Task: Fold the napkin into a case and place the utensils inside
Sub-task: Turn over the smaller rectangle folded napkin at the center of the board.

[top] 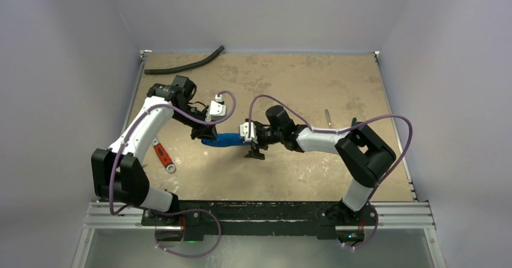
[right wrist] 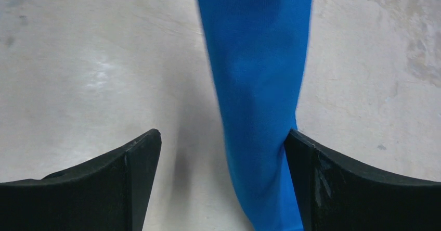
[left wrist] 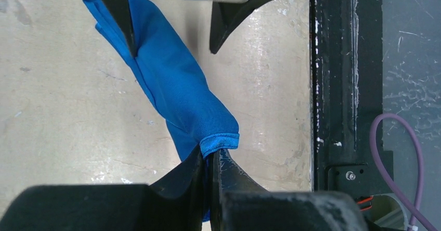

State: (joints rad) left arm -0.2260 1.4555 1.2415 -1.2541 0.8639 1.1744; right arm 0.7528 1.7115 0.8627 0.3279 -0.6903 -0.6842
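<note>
1. We've got the napkin (top: 229,139) bunched into a narrow strip around the middle of the table (top: 314,81), long axis running left to right.
2. Left gripper (left wrist: 211,157) is pinched tight on its left end.
3. Right gripper (right wrist: 221,137) has its fingers spread wide, straddling the right end, cloth touching one finger.

Blue cloth napkin (left wrist: 177,85), faintly glossy, on scuffed matt tabletop (left wrist: 52,111).

Shiny blue napkin (top: 228,139) gathered into a narrow oblong
It lies just left of the frame's centre, running left to right, creased, with one hemmed end showing; a slim silver utensil (top: 326,117) lies right of centre.
</note>
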